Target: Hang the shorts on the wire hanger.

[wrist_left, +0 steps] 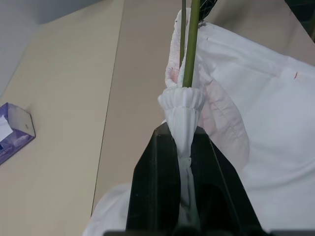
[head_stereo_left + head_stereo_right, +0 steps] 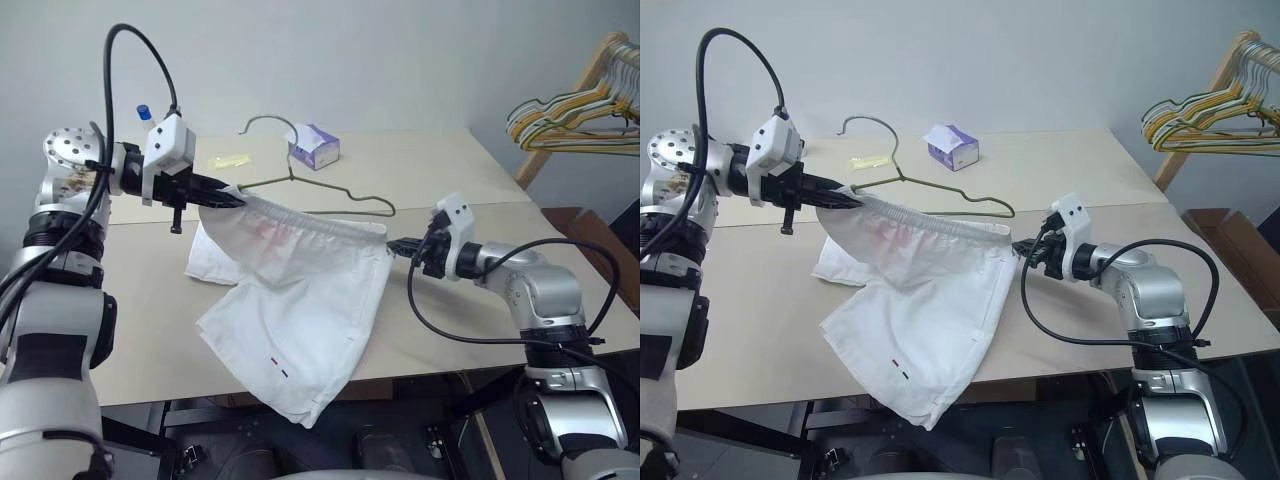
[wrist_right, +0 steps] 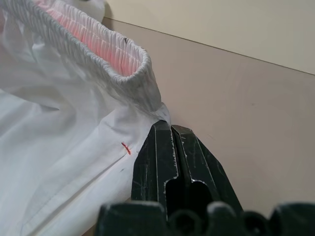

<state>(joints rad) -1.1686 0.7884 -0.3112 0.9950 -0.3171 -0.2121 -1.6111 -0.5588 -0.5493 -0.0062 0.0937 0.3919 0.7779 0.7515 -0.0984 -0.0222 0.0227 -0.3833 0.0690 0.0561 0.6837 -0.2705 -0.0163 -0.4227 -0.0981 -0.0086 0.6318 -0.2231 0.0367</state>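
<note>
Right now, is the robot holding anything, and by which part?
Both grippers, left and right, pinch the shorts at opposite ends of the waistband.

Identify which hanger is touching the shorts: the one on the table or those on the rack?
The thin olive wire hanger on the table; the shorts waistband overlaps it. The yellow and green hangers hang apart on the rack.

We hold our left arm raised, its claw (image 2: 228, 197) pointing rightward and slightly down, fingers (image 1: 157, 187) clamped on a pinch of fabric. Our right arm reaches lower, its claw (image 2: 392, 244) aimed left, fingers (image 3: 165, 157) pressed together.
</note>
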